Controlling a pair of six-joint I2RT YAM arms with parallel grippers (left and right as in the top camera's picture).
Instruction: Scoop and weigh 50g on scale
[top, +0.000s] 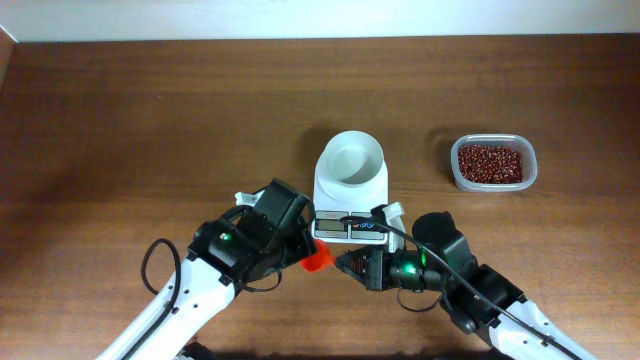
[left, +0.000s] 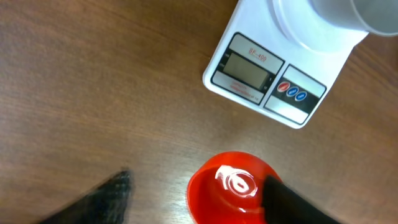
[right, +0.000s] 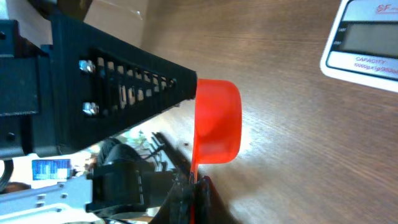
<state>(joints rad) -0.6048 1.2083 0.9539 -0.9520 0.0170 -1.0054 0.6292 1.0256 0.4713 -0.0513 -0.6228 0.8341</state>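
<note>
Two grippers meet at a red scoop (right: 217, 121) just in front of the scale (left: 249, 68).

The left gripper (left: 198, 180) stands wide open around the scoop's cup, holding nothing. The right gripper (right: 194, 190) is closed on the scoop's thin handle. The wooden surface (top: 150, 120) carries the scale, its white bowl (top: 352, 158) empty. A clear tub (top: 452, 165) stands apart to the scale's right and holds the beans (top: 490, 163). These look small, hard, light and loose, likely to roll and spill, so they must be scooped rather than pinched. The scoop seems stiff, smooth plastic, best gripped by the handle with the cup kept level.
</note>
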